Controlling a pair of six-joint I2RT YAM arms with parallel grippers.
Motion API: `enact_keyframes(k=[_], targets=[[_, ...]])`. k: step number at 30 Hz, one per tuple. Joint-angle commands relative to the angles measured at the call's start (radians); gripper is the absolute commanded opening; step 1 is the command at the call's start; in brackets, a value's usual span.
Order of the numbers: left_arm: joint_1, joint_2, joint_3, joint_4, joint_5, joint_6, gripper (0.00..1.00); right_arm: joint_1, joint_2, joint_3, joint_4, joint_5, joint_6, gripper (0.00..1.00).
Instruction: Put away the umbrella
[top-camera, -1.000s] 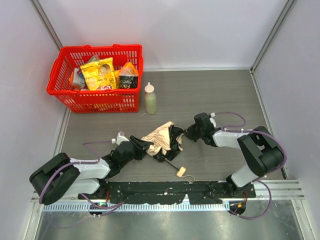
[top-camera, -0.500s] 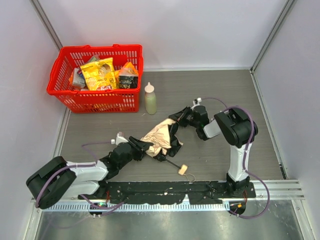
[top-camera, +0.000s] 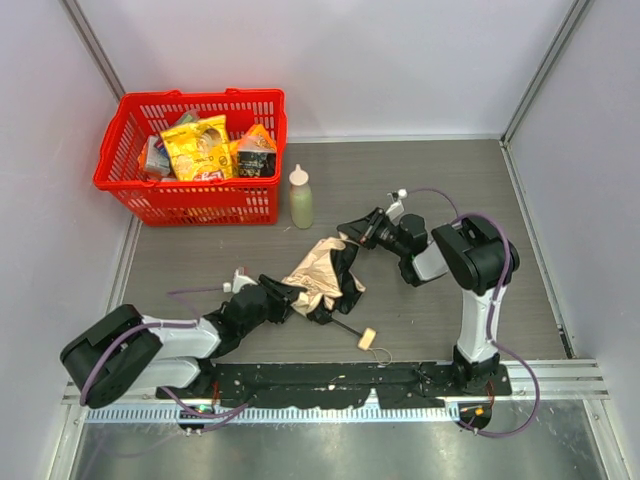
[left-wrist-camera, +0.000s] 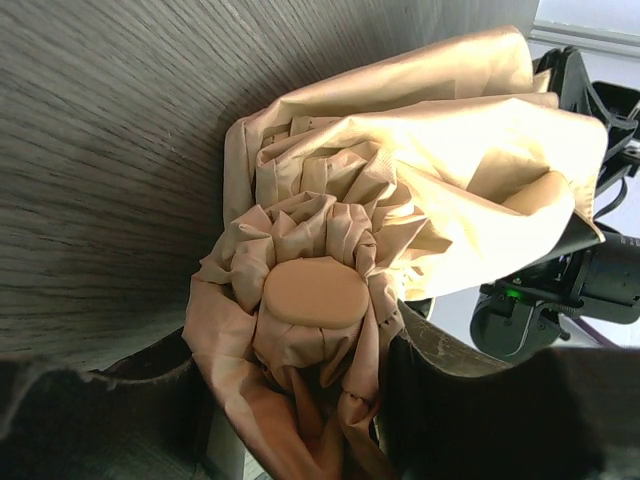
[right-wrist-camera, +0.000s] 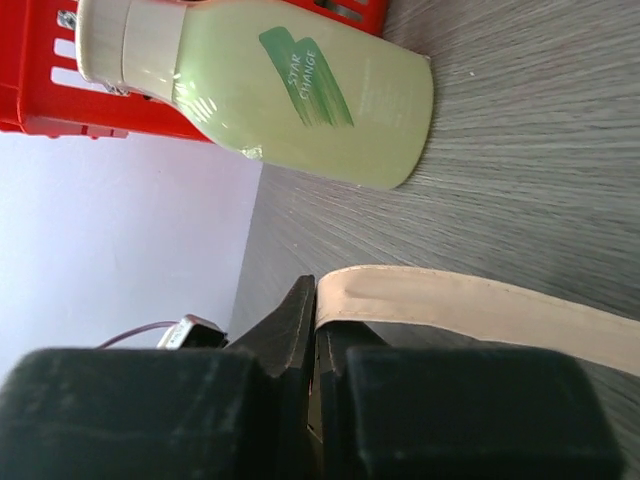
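Note:
The beige umbrella (top-camera: 322, 272) lies bundled mid-table, its thin black shaft (top-camera: 346, 327) running to a pale knob handle (top-camera: 366, 339) near the front. My left gripper (top-camera: 285, 297) comes in low from the left and is shut on the umbrella's gathered top end. In the left wrist view the crumpled fabric and its round cap (left-wrist-camera: 313, 292) fill the gap between the dark fingers (left-wrist-camera: 480, 400). My right gripper (top-camera: 351, 231) is at the bundle's far right edge. It is shut on the umbrella's flat beige strap (right-wrist-camera: 470, 305), pinched at the fingertips (right-wrist-camera: 305, 310).
A pale green squeeze bottle (top-camera: 301, 198) (right-wrist-camera: 300, 95) stands just beyond the umbrella, close to the right gripper. A red basket (top-camera: 120, 150) (right-wrist-camera: 40, 100) with snack packets sits at the back left. Walls bound the table on the left, right and back.
The right arm has folded upward and its gripper has moved left and back toward the bottle, keeping its hold. The umbrella bundle shifted slightly. The left gripper has barely moved.

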Motion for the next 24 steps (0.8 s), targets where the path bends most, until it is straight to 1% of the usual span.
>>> enact_keyframes(k=[1, 2, 3, 4, 5, 6, 7, 8, 9, 11, 14, 16, 18, 19, 24], targets=[[-0.005, -0.015, 0.002, -0.145, 0.012, 0.041, 0.0, -0.015, -0.093, -0.056, 0.191, 0.039, -0.156, 0.15], [-0.003, -0.022, 0.003, -0.152, 0.012, 0.041, 0.0, -0.015, -0.107, -0.063, 0.122, 0.047, -0.228, 0.15], [-0.005, -0.026, 0.003, -0.155, 0.012, 0.041, 0.0, -0.013, -0.139, -0.079, 0.094, 0.085, -0.265, 0.16], [-0.003, -0.029, 0.003, -0.16, 0.013, 0.042, 0.0, -0.013, -0.154, -0.082, 0.013, 0.108, -0.316, 0.16], [-0.003, -0.031, 0.003, -0.166, 0.013, 0.044, 0.0, -0.013, -0.182, -0.073, -0.033, 0.153, -0.343, 0.17], [-0.005, -0.032, 0.002, -0.169, 0.015, 0.042, 0.0, -0.015, -0.194, -0.06, -0.138, 0.179, -0.363, 0.16], [-0.005, -0.031, 0.003, -0.169, 0.015, 0.042, 0.0, -0.013, -0.211, -0.01, -0.224, 0.223, -0.374, 0.15], [-0.005, -0.029, 0.002, -0.171, 0.015, 0.042, 0.0, -0.013, -0.213, 0.018, -0.325, 0.224, -0.403, 0.14], [-0.003, -0.028, 0.003, -0.169, 0.015, 0.039, 0.0, -0.01, -0.21, 0.06, -0.358, 0.244, -0.401, 0.14], [-0.003, -0.023, 0.008, -0.168, 0.015, 0.038, 0.0, -0.013, -0.202, 0.096, -0.397, 0.274, -0.371, 0.11], [-0.005, -0.014, 0.018, -0.169, 0.015, 0.038, 0.0, -0.013, -0.196, 0.13, -0.412, 0.326, -0.368, 0.11], [-0.003, -0.009, 0.025, -0.171, 0.019, 0.038, 0.0, -0.013, -0.197, 0.15, -0.429, 0.352, -0.402, 0.1], [-0.003, -0.003, 0.028, -0.172, 0.024, 0.041, 0.0, -0.018, -0.188, 0.173, -0.443, 0.363, -0.446, 0.02], [-0.003, 0.0, 0.031, -0.175, 0.025, 0.041, 0.0, -0.022, -0.182, 0.18, -0.454, 0.365, -0.472, 0.01], [-0.003, 0.004, 0.034, -0.171, 0.031, 0.041, 0.0, -0.064, -0.135, 0.225, -0.523, 0.382, -0.532, 0.01]])
